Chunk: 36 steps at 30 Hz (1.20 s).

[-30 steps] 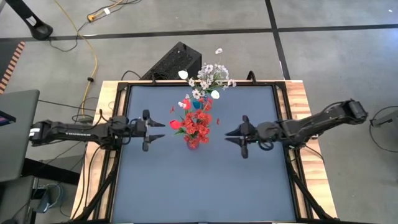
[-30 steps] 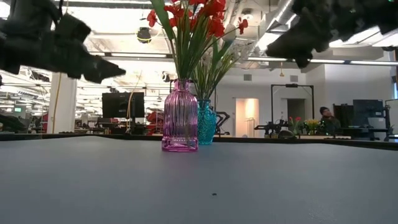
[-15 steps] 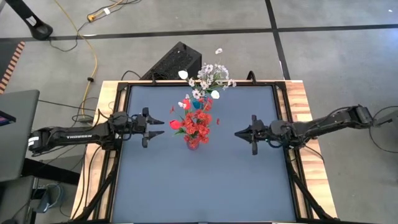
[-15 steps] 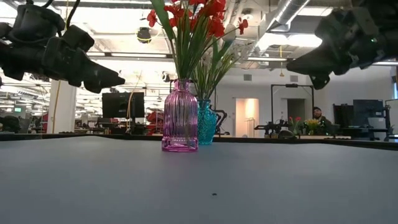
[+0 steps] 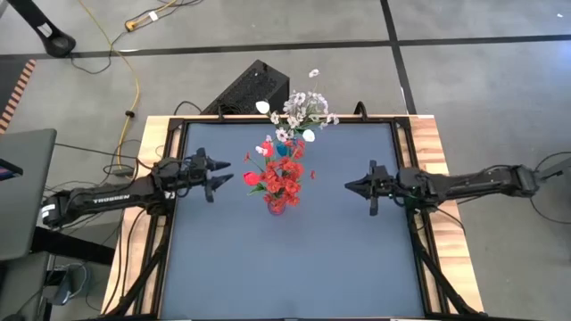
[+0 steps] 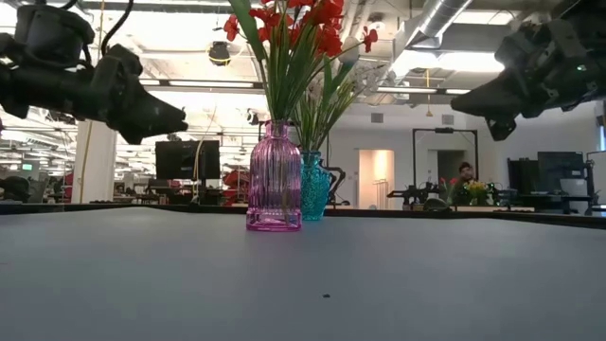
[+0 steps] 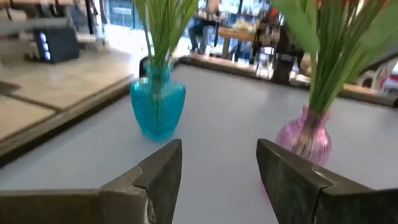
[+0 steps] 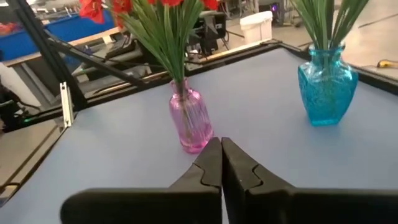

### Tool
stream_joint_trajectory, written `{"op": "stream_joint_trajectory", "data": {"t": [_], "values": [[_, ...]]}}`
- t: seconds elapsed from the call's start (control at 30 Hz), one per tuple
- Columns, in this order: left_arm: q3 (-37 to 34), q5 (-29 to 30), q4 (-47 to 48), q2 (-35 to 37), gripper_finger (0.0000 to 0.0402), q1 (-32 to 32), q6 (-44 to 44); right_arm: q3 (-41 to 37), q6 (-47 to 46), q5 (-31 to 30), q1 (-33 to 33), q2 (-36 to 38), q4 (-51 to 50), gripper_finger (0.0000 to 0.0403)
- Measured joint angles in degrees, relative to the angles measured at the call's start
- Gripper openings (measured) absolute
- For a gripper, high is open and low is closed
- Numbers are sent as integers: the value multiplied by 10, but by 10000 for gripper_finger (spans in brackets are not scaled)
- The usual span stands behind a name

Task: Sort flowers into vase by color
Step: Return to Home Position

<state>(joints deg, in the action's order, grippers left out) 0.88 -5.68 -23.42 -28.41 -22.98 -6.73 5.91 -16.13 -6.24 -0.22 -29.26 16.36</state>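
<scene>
A pink glass vase stands on its base on the table's middle and holds the red flowers. Behind it, toward the far edge, a teal vase holds the white flowers. Both vases show in the wrist views: pink vase, teal vase. My left gripper hovers open to the left of the pink vase, raised off the table. My right gripper hovers shut to its right, also raised. Neither touches anything.
The dark blue table top has a black frame rail around it and wooden borders at both sides. A black box sits on the floor beyond the far edge. A person sits far back in the room.
Both arms have moved: my left gripper slightly toward the table's far edge, my right gripper back from the vases toward the right edge. The right gripper has shut. The vases and flowers have stayed put.
</scene>
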Motion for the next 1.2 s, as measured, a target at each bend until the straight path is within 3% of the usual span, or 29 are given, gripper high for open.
{"op": "stream_joint_trajectory", "data": {"t": [0.1,0.3,0.57,0.87,1.2], "values": [[9,1,69,50,197,0,13,0,-4,-9,7,55,-59,21],[-3,38,166,161,196,0,0,0,-2,-84,21,145,-160,29],[-1,49,227,279,196,0,-10,0,14,-86,21,234,-254,25],[-1,29,224,277,196,1,-20,-55,79,32,21,285,-144,26],[0,30,226,276,196,1,-71,-55,96,35,20,285,-145,30]]}}
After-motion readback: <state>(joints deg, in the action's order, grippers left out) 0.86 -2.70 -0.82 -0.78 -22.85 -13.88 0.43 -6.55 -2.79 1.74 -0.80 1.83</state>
